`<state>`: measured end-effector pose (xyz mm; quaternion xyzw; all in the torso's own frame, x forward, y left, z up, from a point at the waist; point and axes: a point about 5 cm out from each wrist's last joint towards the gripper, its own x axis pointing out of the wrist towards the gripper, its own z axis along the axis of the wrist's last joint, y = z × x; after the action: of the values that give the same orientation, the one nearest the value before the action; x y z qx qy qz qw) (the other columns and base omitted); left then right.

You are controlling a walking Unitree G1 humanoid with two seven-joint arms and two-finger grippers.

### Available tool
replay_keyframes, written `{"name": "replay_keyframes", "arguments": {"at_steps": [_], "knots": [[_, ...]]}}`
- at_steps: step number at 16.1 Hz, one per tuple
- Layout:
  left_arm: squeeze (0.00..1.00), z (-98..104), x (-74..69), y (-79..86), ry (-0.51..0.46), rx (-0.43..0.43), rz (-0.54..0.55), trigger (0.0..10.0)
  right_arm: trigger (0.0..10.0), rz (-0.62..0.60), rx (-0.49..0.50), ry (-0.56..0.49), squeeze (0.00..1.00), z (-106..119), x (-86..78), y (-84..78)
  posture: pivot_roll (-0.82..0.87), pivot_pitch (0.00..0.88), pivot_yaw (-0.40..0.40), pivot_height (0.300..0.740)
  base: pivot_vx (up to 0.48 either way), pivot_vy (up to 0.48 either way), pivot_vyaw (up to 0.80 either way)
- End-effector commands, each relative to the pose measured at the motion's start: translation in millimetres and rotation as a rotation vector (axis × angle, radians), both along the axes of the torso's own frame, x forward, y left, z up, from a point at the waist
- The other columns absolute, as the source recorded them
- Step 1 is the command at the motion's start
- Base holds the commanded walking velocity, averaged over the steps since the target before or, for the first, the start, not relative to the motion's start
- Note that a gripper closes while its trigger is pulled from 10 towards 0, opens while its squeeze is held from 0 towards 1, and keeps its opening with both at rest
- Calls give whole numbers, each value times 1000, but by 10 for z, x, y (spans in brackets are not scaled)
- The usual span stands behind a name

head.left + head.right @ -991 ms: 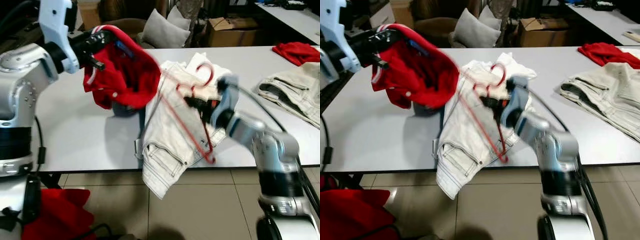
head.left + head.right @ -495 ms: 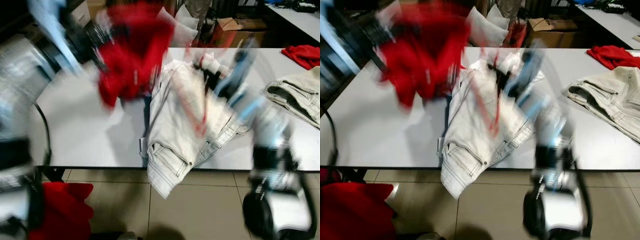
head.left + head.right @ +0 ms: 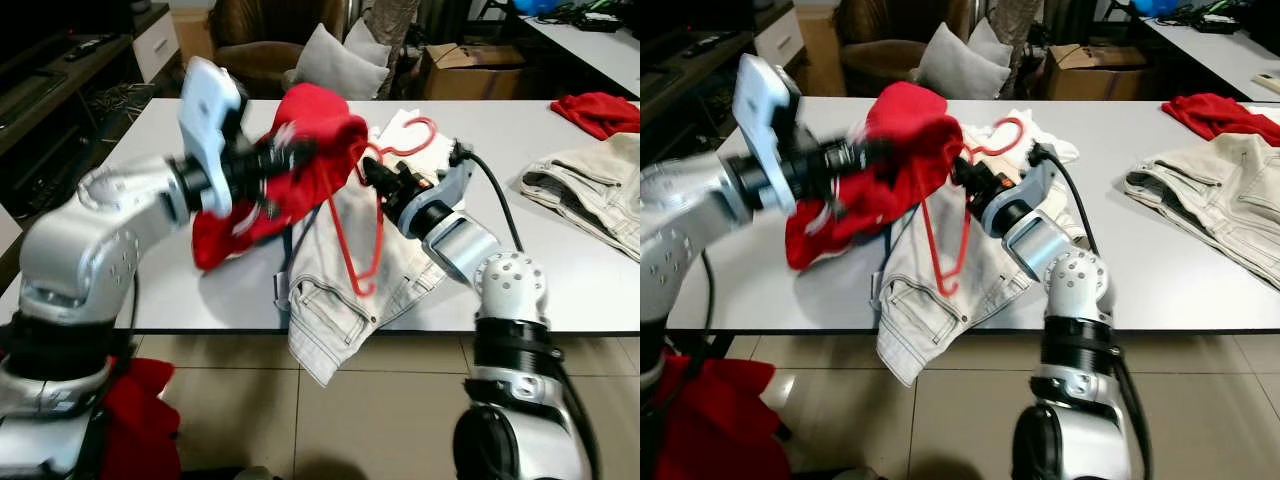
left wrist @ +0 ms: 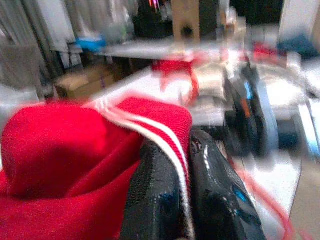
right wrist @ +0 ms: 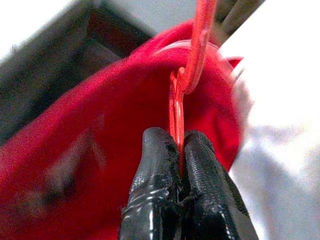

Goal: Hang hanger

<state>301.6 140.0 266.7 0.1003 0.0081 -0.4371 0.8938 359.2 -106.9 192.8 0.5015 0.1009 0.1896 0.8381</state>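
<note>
A red garment (image 3: 270,180) with a white-striped collar (image 4: 150,132) hangs above the white table (image 3: 150,270). My left gripper (image 3: 292,153) is shut on that collar, which is pinched between its black fingers (image 4: 160,200). A thin red wire hanger (image 3: 352,225) hangs just to the right of the garment, its hook (image 3: 408,135) up and its lower end over the pale jeans. My right gripper (image 5: 176,137) is shut on the hanger's wire near the neck, right beside the garment (image 5: 100,140). The hanger's upper part touches or overlaps the red cloth.
White jeans (image 3: 340,290) lie on the table below both grippers and droop over its front edge. More pale jeans (image 3: 590,190) and a red cloth (image 3: 600,105) lie at the far right. Another red cloth (image 3: 140,420) is on the floor at lower left. Cushions (image 3: 335,65) and a box (image 3: 465,70) stand behind the table.
The view has shifted. My left arm has swung the red garment to the right, and the right gripper has brought the hanger up and left, so the two now meet.
</note>
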Motion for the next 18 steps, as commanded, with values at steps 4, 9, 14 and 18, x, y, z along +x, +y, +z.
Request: {"name": "replay_keyframes", "arguments": {"at_steps": [4,9,14,18], "knots": [[0,-351,-87,-78,36,229,-37,0,10000,-165,329,25,0,129,211,48,138,0,37,740,0,0,0],[0,-182,-309,-419,140,-57,-195,0,10000,-238,392,66,0,108,332,298,172,0,30,740,0,0,0],[0,-248,-332,-836,328,-259,-217,0,10000,-247,420,103,0,114,354,597,162,0,43,740,0,0,0],[0,-299,-191,-865,315,-233,-59,10000,10000,-156,637,50,0,315,373,626,152,0,46,740,0,0,0]]}}
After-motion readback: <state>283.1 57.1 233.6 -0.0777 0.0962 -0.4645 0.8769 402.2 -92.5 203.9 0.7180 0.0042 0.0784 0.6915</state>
